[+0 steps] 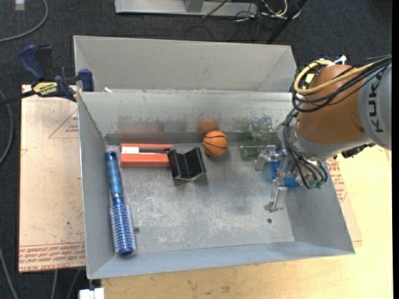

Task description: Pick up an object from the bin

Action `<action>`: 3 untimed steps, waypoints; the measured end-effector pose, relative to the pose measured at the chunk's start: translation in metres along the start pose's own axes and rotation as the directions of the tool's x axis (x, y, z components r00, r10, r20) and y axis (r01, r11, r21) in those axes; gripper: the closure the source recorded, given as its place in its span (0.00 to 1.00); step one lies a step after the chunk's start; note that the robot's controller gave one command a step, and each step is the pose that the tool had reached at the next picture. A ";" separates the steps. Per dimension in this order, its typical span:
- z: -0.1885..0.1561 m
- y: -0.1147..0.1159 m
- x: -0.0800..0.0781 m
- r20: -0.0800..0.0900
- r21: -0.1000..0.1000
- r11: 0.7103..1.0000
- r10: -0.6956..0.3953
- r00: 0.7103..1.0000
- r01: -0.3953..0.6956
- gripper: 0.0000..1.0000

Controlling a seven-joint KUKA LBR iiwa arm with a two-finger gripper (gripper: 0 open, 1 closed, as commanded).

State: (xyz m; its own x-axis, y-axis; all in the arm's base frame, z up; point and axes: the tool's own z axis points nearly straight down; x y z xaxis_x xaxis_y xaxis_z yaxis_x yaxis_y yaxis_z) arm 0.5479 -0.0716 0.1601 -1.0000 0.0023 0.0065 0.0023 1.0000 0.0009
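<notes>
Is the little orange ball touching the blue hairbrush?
No, the orange ball lies by the back wall, well apart from the blue hairbrush along the left wall.

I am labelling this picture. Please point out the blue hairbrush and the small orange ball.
blue hairbrush (116, 192), camera view, on the lower end of its handle.
small orange ball (215, 143), camera view, on its middle.

End effector (274, 202) at right of bin (187, 232), blue hairbrush (118, 204) at left
</notes>
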 end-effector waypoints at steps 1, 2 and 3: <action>-0.004 0.000 -0.002 0.007 0.001 1.000 -0.002 1.000 0.002 0.00; 0.028 0.026 -0.025 0.014 0.002 0.999 0.047 0.999 -0.047 0.00; 0.055 0.042 -0.039 0.002 -0.004 1.000 -0.018 1.000 0.018 0.00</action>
State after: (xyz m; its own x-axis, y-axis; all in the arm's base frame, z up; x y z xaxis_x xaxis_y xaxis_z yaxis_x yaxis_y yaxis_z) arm 0.5865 -0.0301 0.1050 -0.9999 -0.0155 0.0044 -0.0155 0.9999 0.0046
